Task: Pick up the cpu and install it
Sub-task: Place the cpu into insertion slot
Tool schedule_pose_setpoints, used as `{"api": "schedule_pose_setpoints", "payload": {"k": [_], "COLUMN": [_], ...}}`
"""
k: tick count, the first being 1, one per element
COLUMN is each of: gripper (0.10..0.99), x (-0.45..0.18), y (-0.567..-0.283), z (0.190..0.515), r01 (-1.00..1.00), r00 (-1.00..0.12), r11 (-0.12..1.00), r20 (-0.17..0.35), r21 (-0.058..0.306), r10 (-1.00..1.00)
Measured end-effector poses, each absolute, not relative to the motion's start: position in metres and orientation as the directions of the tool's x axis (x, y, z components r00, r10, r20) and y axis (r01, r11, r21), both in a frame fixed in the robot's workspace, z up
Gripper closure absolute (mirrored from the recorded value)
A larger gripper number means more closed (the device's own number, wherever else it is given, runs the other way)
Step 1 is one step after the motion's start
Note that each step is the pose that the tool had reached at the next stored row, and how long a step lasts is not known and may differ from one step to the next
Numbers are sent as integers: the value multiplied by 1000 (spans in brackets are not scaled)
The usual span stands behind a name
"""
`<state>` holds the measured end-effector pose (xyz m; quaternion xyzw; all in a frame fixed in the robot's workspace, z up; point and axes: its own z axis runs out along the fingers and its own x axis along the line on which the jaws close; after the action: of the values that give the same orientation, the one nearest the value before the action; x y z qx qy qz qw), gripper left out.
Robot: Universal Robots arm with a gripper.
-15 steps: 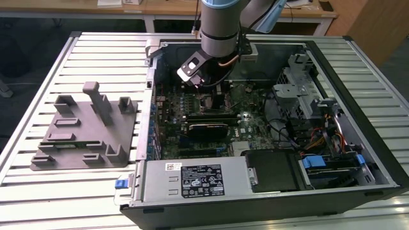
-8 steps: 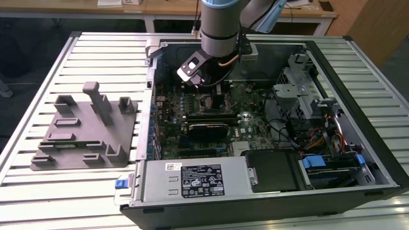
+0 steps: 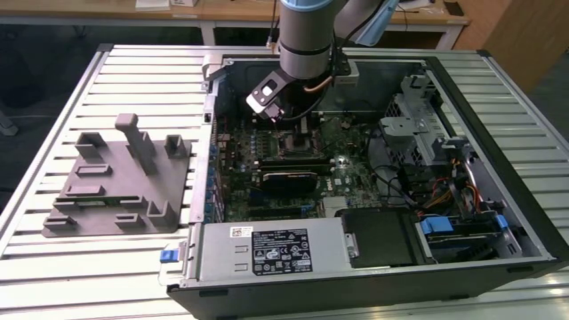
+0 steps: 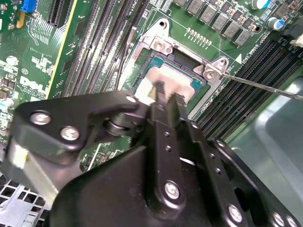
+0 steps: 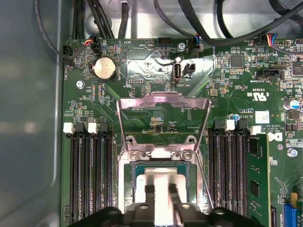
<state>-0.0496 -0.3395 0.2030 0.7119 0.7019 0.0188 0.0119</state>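
- The arm (image 3: pixel 307 33) reaches down into an open computer case (image 3: pixel 524 220) that lies on its side on the slatted desk (image 3: pixel 53 267).
- The gripper (image 3: pixel 282 121) hangs low over the middle of the motherboard (image 3: pixel 351 175), right above the socket (image 3: pixel 294 141).
- In both wrist views the cpu (image 4: pixel 147 78) (image 5: pixel 161 178) lies within the socket frame (image 4: pixel 208 71) (image 5: pixel 127 189), its silver top plate facing up and green board showing round its edges.
- The gripper (image 4: pixel 166 94) (image 5: pixel 161 191) is directly over the cpu's top plate, at or just above it. It is partly open, not clamped on the cpu.
- The socket's metal load plate (image 5: pixel 163 101) stands swung up and open on the far side of the cpu from the gripper.
- A thin lever wire (image 4: pixel 265 87) runs out from the corner of the socket frame.
- Memory slots (image 5: pixel 90 175) flank the socket on both sides, and a coin cell (image 5: pixel 104 70) sits on the board beyond the load plate.
- A grey fixture tray (image 3: pixel 116 180) rests on the desk towards the exterior view's left, well apart from the gripper.
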Motion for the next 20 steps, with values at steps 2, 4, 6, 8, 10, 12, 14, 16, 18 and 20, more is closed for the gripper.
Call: {"api": "schedule_pose_setpoints", "payload": {"k": [2,4,6,8,10,12,14,16,18,20], "gripper": [910,969,980,980,980,980,980,980,980,980], "x": [-50,-50,-50,-50,-50,-51,-51,-52,-52,-52], "y": [-340,-340,-340,-340,-340,-340,-340,-340,-340,-339], "z": [203,203,203,203,203,203,202,201,201,200], "r01": [999,999,999,999,999,999,999,999,999,999], "r00": [14,14,14,14,14,15,16,16,16,16], "r11": [-14,-14,-14,-14,-14,-15,-16,-16,-16,-16], "r20": [10,10,10,10,10,10,10,10,10,11], "r21": [43,43,43,43,43,43,43,43,43,43], "r10": [1000,1000,1000,1000,1000,1000,1000,1000,1000,1000]}}
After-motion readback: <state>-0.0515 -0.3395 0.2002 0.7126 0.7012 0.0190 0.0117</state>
